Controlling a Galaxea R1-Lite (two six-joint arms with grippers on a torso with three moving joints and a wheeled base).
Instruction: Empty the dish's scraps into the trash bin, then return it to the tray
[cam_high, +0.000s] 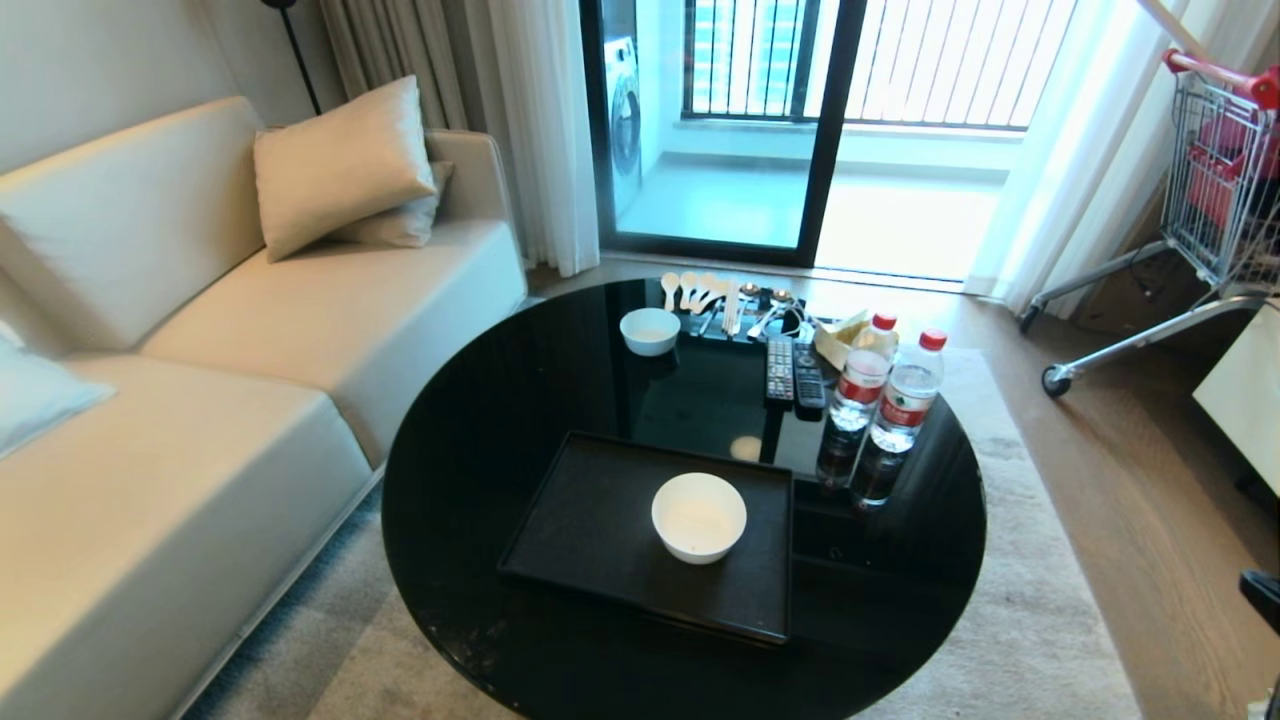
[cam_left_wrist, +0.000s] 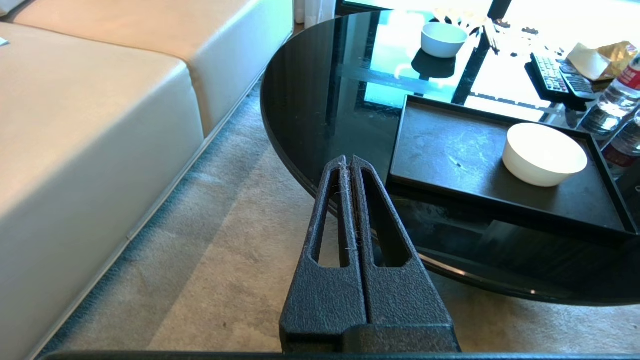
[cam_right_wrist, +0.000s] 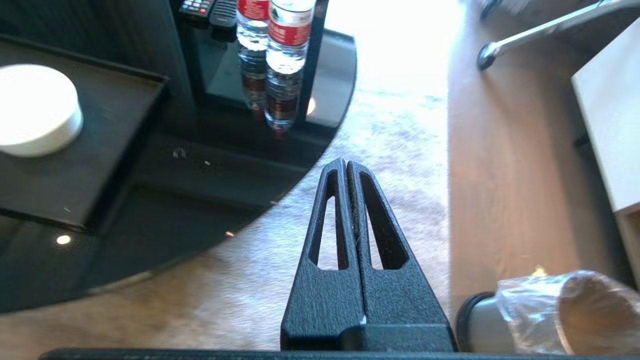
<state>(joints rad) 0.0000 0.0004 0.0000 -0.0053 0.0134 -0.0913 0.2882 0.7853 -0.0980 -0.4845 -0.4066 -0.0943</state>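
The dish is a cream-white bowl standing upright on the right part of the black tray, on the round black glass table. No scraps show in the dish. It also shows in the left wrist view and the right wrist view. The steel trash bin, lined with a clear bag, stands on the floor close beside my right gripper, which is shut and empty over the rug off the table's right side. My left gripper is shut and empty, off the table's near left edge.
A smaller white bowl, wooden spoons, two remotes and two water bottles stand at the table's back and right. A cream sofa lies left. A shopping cart and white furniture are right.
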